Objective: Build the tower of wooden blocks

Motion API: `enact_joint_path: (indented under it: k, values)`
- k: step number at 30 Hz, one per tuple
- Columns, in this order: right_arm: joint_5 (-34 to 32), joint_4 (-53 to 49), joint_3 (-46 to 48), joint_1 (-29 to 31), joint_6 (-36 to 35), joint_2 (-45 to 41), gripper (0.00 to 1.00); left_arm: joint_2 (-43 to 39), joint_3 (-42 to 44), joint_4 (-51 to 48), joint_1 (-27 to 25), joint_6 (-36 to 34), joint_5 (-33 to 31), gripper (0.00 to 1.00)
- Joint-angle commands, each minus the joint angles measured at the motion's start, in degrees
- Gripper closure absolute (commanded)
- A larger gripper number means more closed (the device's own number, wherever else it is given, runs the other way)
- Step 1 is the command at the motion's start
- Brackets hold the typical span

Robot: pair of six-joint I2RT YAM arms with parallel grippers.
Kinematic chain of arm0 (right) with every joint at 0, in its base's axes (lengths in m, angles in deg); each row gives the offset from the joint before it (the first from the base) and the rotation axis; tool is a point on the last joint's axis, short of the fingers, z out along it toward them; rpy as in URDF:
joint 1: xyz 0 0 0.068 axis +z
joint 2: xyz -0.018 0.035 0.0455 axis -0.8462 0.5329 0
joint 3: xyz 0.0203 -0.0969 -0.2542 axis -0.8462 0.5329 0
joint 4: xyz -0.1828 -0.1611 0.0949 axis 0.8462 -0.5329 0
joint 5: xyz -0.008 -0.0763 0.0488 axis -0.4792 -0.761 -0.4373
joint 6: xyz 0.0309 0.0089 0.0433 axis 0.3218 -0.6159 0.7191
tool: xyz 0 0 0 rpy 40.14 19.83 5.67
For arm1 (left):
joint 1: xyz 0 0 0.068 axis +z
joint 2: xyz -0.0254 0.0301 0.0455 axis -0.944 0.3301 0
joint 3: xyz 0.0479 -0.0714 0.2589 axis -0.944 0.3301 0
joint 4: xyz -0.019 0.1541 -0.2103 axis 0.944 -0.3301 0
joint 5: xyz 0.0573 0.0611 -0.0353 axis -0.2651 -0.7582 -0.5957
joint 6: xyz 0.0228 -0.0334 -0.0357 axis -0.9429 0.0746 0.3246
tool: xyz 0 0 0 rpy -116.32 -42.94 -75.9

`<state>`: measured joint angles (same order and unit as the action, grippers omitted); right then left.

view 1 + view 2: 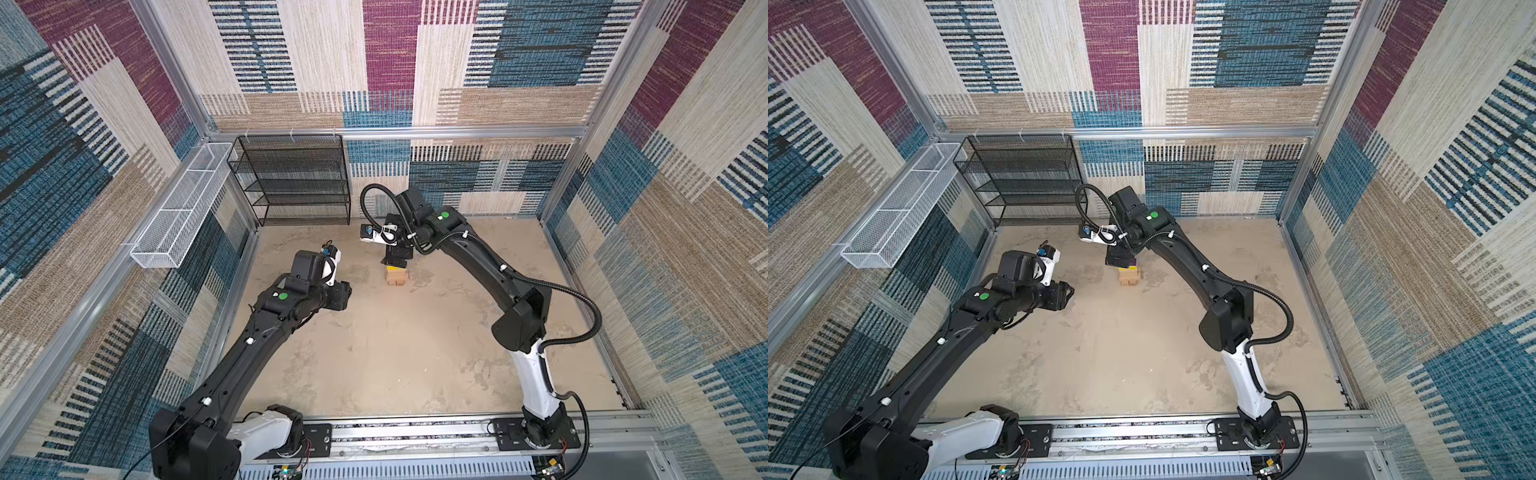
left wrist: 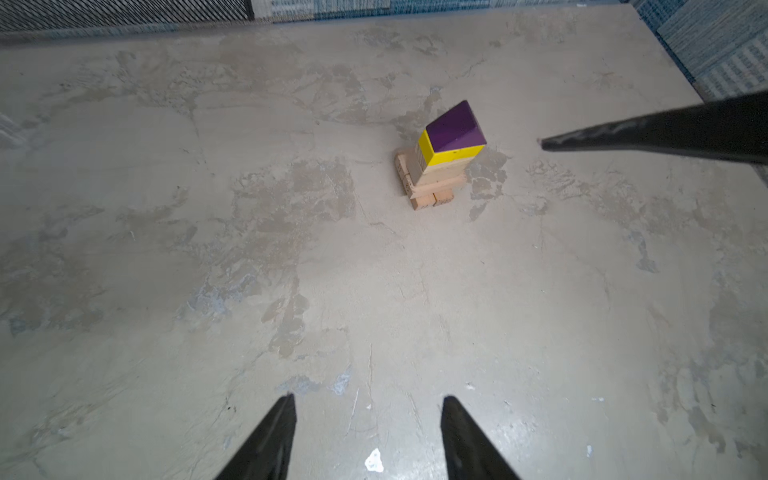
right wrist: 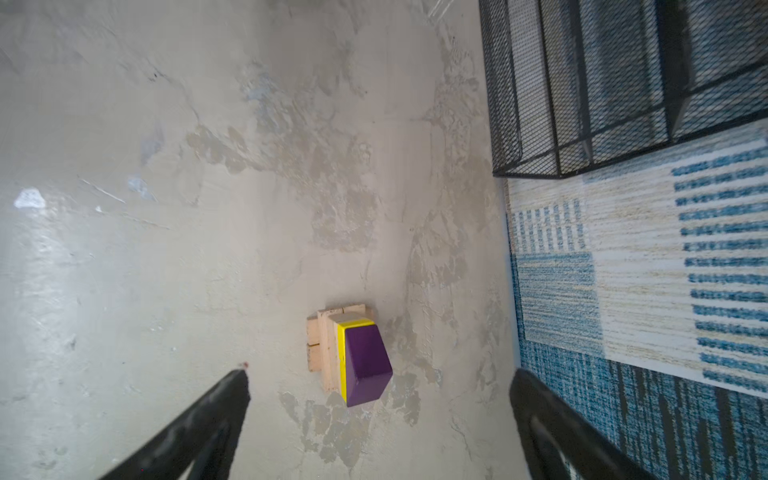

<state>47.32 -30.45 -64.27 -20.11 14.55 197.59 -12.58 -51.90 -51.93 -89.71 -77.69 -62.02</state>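
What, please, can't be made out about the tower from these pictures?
- Both top views: the right hand hides nearly all of the purple block on the wood block tower.
- Wrist views: the tower hides its own far sides; bricks cannot be counted.
- Yellow cubes: printing too small to read.

No text, number or brand can be read here. The yellow cube has small dark print on one side, and the tan bricks carry marks on their ends, all too small to read.

Black arms — white lower links, green dots, ribbed cable
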Motion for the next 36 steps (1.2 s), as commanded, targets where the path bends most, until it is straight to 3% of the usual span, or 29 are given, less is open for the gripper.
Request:
enact_joint_path:
  k: [1, 6, 9, 13, 15, 18, 20, 25, 30, 34, 36]
  values:
    - [2.3, 1.4, 0.9, 0.0, 4.5, -3.3, 0.0, -2.2, 1.1, 3.8, 0.0, 3.6, -2.9, 0.4]
    - [2.1, 3.5, 4.7, 0.2, 11.2, -10.1, 0.0, -5.4, 3.7, 6.8, 0.0, 6.5, -4.4, 0.41]
    - [-0.8, 8.6, 12.3, 0.2, 15.9, -16.9, 0.0, -7.1, 6.7, 11.5, 0.0, 6.6, -8.6, 0.45]
    - [-11.5, 25.4, 32.4, 0.2, 21.0, -30.8, 0.0, -7.5, 14.0, 23.6, 0.0, 5.4, -13.7, 0.49]
    - [-17.6, 38.3, 45.6, -0.1, 23.5, -40.7, 0.0, -5.5, 15.8, 27.1, 0.1, 4.2, -17.9, 0.49]
    - [-16.6, 54.0, 60.5, -4.5, 28.1, -54.8, 0.0, -1.5, 16.5, 29.9, 0.4, 1.5, -24.2, 0.49]
    - [-15.7, 57.8, 65.8, -9.9, 33.6, -59.9, 0.0, 0.9, 17.2, 31.8, 0.5, -1.1, -27.7, 0.49]
    - [-13.8, 57.1, 74.8, -20.6, 38.2, -62.6, 0.0, 4.0, 21.7, 40.4, 1.3, -8.3, -32.9, 0.47]
    - [-13.6, 72.1, 91.6, -29.9, 40.6, -64.2, 0.0, 7.7, 26.4, 51.0, 2.9, -12.9, -35.0, 0.38]
    - [-15.6, 88.1, 106.3, -32.8, 41.8, -62.8, 0.0, 12.8, 27.4, 56.1, 6.1, -14.4, -29.1, 0.32]
    - [-11.0, 95.6, 112.2, -33.8, 42.8, -62.9, 0.0, 14.7, 28.8, 61.0, 7.7, -14.7, -24.2, 0.31]
